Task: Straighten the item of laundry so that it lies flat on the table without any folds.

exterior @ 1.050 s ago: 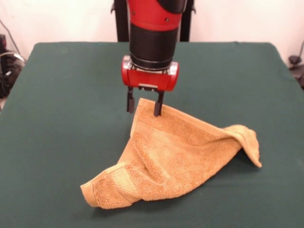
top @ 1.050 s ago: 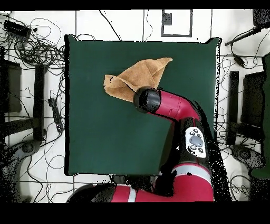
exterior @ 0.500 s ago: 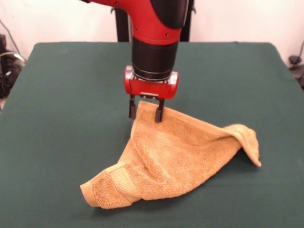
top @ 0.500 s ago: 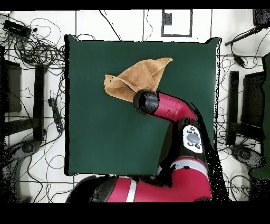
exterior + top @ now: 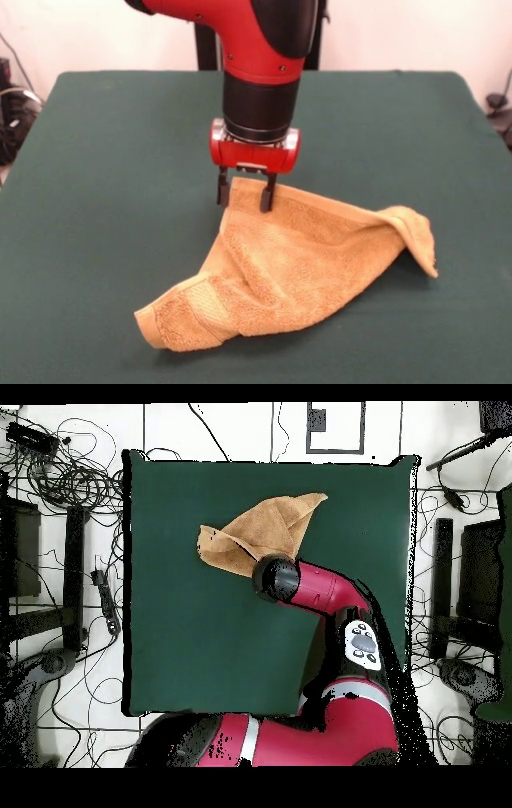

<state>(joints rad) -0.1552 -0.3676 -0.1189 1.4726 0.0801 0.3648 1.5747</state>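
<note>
One golden-orange terry towel [image 5: 296, 264] [image 5: 262, 532]; one green-covered desk [image 5: 112, 160] [image 5: 200, 634]; one red and black robot arm [image 5: 260, 72] [image 5: 330, 599]; one gripper [image 5: 245, 192] with two dark jaws; many loose cables [image 5: 75, 479] on the floor, too tangled to count.

Golden-orange towel [image 5: 288, 264] with a woven band, dark green table [image 5: 104, 160], red-and-black arm [image 5: 260, 72].

The towel [image 5: 296, 264] is golden-orange terry cloth, looped and rough, matt all over, with a flatter woven band near its lower-left edge. The tabletop [image 5: 120, 160] wears dark green felt-like cloth, matt and fine-napped. Near the frame's upper centre, the tool [image 5: 245, 192] has dull black fingers [image 5: 266, 194] under a glossy red shell; the arm [image 5: 260, 48] above shows smooth, shiny red and black casing.
</note>
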